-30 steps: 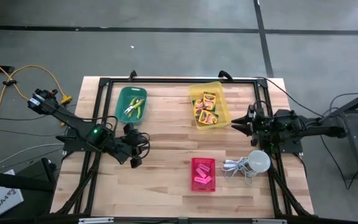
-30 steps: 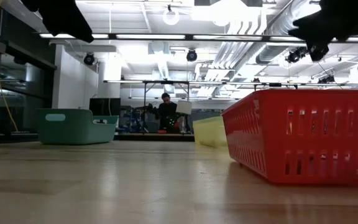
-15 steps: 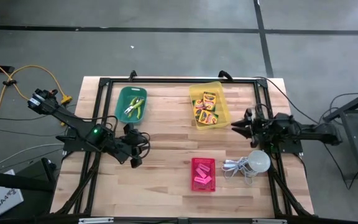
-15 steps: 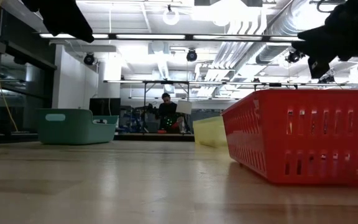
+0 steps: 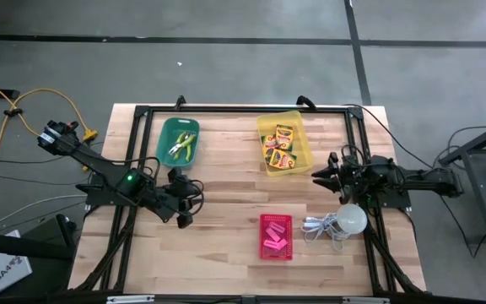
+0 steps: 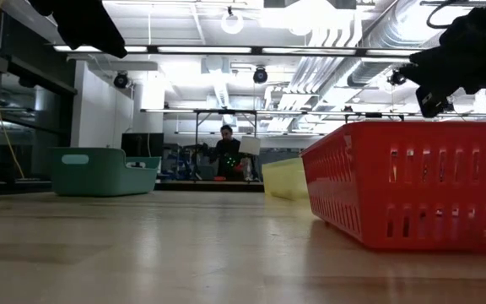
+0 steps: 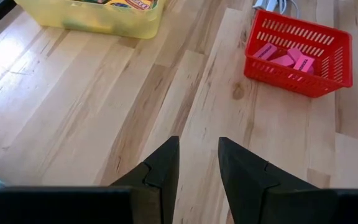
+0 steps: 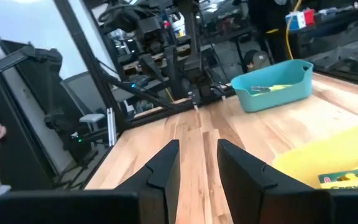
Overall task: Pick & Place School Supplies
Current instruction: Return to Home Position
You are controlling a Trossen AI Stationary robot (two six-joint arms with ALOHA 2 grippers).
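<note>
Crayon boxes [image 5: 280, 145] lie in a yellow bin [image 5: 304, 142] at the table's far middle. Pink erasers [image 5: 276, 241] lie in a red basket [image 5: 275, 221] near the front edge; the left wrist view also shows these erasers [image 7: 284, 57]. My right gripper [image 5: 316, 176] hovers just right of the yellow bin, fingers slightly apart [image 8: 198, 163], holding nothing. My left gripper [image 5: 182, 219] waits over the table's left part, narrowly open [image 7: 198, 163] and empty.
A teal bin [image 5: 178, 141] with yellow-green tools sits at the far left. A white bulb with coiled cord [image 5: 346, 220] lies right of the red basket, below my right arm. Bare wood lies between the bins. A person [image 6: 227, 155] stands in the room beyond the table.
My right gripper has come down and shifted a little toward the table's near edge, staying beside the yellow bin. Its finger gap looks unchanged. The left arm and all bins have kept still.
</note>
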